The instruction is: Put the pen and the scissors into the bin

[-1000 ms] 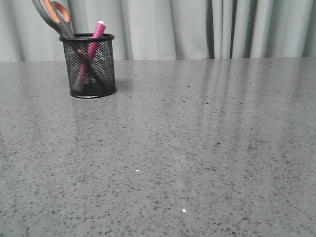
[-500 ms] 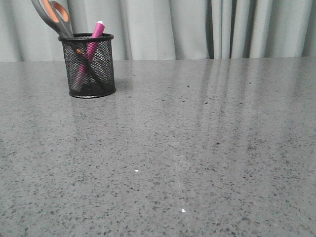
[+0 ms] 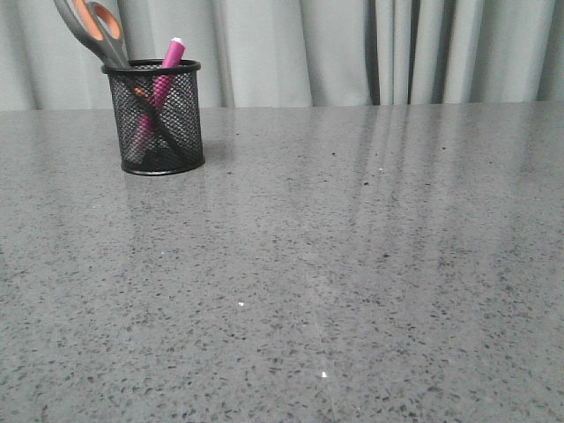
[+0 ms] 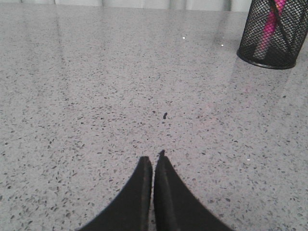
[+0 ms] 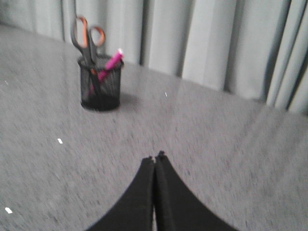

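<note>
The black mesh bin (image 3: 160,119) stands upright at the far left of the grey table. The scissors (image 3: 95,26) stand in it with handles up. The magenta pen (image 3: 166,66) leans in it beside them. The bin also shows in the left wrist view (image 4: 273,33), with the pen (image 4: 267,29) inside, and in the right wrist view (image 5: 100,83), with the scissors (image 5: 85,37) and pen (image 5: 112,61). My left gripper (image 4: 153,158) is shut and empty above bare table. My right gripper (image 5: 156,156) is shut and empty, well away from the bin. Neither gripper shows in the front view.
The speckled grey table (image 3: 335,264) stretches across the front view. Pale grey curtains (image 3: 352,48) hang behind its far edge.
The front view has shifted slightly, so the bin sits a little further left and higher. The bin, pen and scissors keep the same arrangement.
</note>
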Available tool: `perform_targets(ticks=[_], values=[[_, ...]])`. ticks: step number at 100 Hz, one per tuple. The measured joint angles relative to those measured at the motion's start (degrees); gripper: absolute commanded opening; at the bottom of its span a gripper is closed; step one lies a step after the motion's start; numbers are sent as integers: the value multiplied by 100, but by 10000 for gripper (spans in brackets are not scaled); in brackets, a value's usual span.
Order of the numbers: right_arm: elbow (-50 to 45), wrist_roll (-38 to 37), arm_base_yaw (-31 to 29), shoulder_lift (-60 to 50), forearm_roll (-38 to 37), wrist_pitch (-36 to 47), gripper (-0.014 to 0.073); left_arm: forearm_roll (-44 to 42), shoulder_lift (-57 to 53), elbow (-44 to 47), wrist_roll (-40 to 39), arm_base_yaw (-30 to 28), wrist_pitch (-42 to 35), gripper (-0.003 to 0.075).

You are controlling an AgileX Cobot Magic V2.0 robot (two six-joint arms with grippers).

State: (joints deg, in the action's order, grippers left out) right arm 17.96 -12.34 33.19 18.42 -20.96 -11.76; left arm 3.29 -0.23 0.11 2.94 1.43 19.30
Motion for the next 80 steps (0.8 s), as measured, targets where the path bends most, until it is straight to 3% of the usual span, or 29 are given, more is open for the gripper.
perform_targets(ticks=[17, 27, 46, 61, 80], values=[[-1112, 0, -1027, -9, 46, 1308, -69, 9, 0, 0, 0, -4, 0, -19], [-1578, 0, -1615, -182, 194, 1531, -69, 9, 0, 0, 0, -13, 0, -19], [-1857, 446, -2277, -1057, 832, 1020, -69, 9, 0, 0, -8, -13, 0, -19], [-1857, 988, -2646, -1761, 1374, 147, -69, 21, 0, 0, -8, -13, 0, -19], [-1857, 1234, -2887, -1897, 1708, -699, -69, 21, 0, 0, -8, -13, 0, -19]])
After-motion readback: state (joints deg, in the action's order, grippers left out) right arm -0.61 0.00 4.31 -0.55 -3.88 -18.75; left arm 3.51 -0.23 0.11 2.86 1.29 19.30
